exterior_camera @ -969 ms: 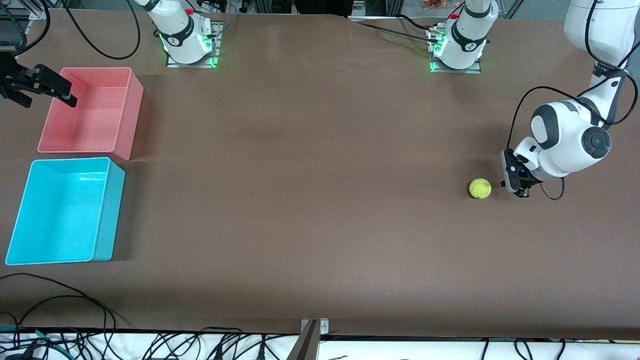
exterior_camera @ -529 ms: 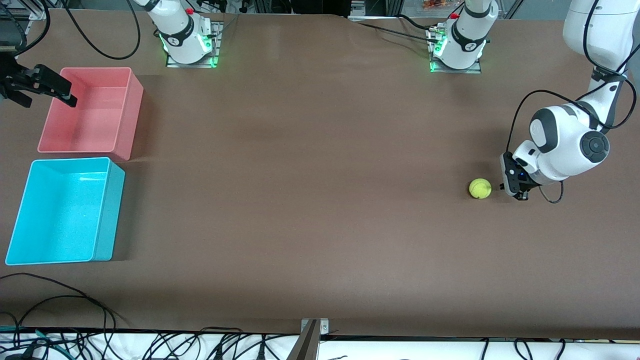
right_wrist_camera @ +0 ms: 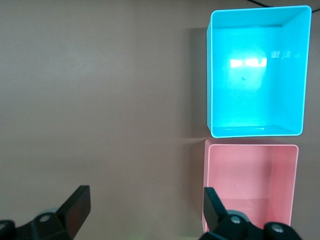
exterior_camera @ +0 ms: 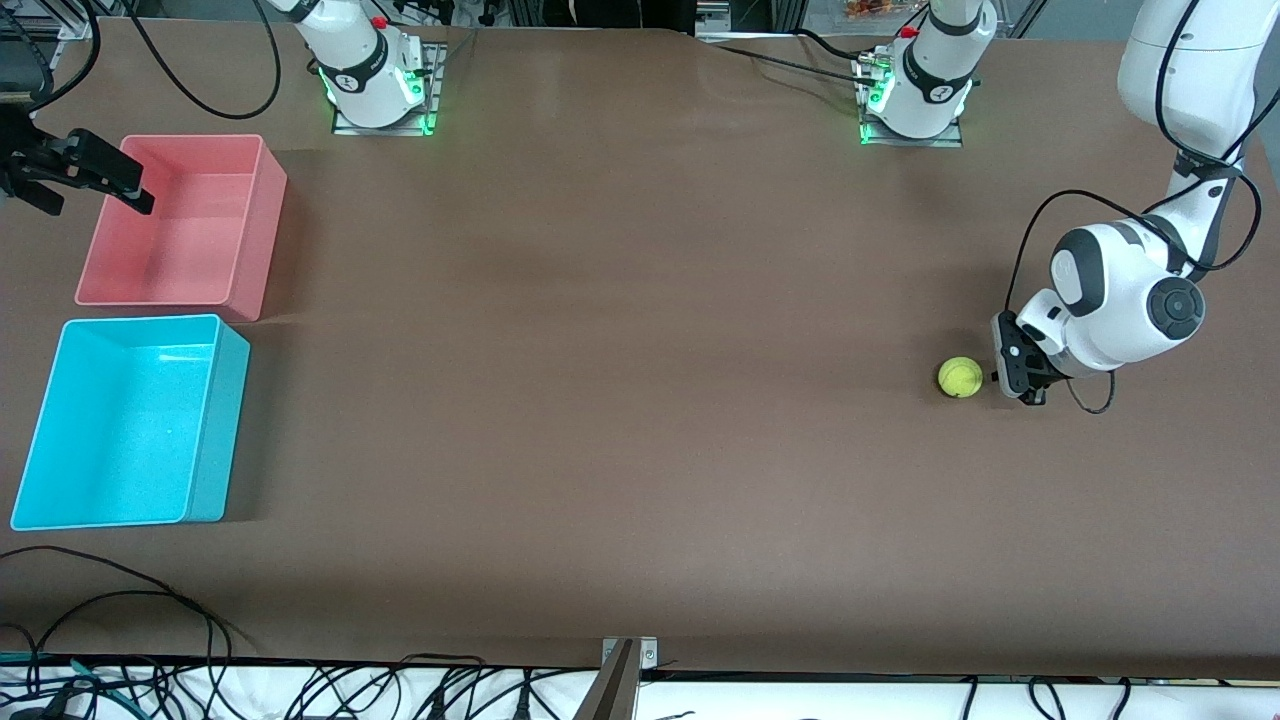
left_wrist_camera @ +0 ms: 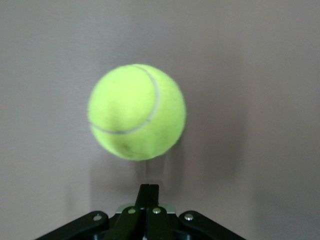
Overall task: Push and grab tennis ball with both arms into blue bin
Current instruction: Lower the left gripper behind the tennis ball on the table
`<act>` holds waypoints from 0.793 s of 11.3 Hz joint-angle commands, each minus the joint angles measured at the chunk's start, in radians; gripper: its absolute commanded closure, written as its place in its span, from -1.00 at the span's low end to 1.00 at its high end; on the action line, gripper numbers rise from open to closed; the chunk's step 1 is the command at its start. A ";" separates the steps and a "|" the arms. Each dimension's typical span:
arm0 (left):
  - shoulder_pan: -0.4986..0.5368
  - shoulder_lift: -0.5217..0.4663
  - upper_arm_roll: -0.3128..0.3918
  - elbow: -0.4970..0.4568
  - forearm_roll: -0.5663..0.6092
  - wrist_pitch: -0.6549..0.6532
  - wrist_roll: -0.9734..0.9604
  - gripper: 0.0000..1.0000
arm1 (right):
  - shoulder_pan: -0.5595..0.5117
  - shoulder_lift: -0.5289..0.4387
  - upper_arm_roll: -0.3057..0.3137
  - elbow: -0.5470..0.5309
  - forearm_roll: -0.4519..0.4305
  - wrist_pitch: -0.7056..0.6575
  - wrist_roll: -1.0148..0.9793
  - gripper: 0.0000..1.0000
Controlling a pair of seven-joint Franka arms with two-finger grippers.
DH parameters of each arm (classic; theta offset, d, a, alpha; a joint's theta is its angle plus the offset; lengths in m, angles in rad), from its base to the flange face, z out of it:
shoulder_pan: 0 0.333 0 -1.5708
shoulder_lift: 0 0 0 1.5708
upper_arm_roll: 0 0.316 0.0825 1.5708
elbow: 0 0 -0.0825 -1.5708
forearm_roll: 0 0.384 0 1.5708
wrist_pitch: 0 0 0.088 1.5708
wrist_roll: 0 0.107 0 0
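Left gripper [exterior_camera: 1022, 385], black two-finger pincer on a white jointed arm: fingers [left_wrist_camera: 148, 196] pressed together, nothing held, tip low at the brown tabletop [exterior_camera: 620, 400] and just beside the small fuzzy yellow-green tennis ball [exterior_camera: 960, 377], on the ball's side toward the left arm's end of the table. In the left wrist view, a narrow strip of bare table showing between the closed fingertips and the ball [left_wrist_camera: 137, 111]; no contact visible. Ball resting on the table, curved seam facing the wrist camera, well apart from both bins. Right gripper [exterior_camera: 75, 178], black, fingers [right_wrist_camera: 76, 205] spread wide and empty, hanging high above the table beside the pink rectangular plastic bin [exterior_camera: 255, 215]; arm waiting. Bright cyan-blue rectangular plastic bin [exterior_camera: 222, 420] at the right arm's end of the table, nearer to the front camera than the pink bin, the two just beside each other with a thin gap; both open-topped, nothing inside. Broad stretch of bare brown surface between ball and blue bin. Black cables [exterior_camera: 110, 600] lying along the table's near edge, below the blue bin in the front view.
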 commanded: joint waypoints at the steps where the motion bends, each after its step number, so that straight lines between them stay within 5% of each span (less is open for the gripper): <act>1: -0.005 0.009 0.007 0.019 -0.011 -0.056 0.013 0.98 | -0.001 0.000 -0.002 0.006 0.012 0.000 0.008 -1.00; 9: -0.034 0.043 0.005 0.057 -0.017 -0.057 -0.039 0.98 | -0.002 0.000 -0.002 0.006 0.012 0.000 0.008 -1.00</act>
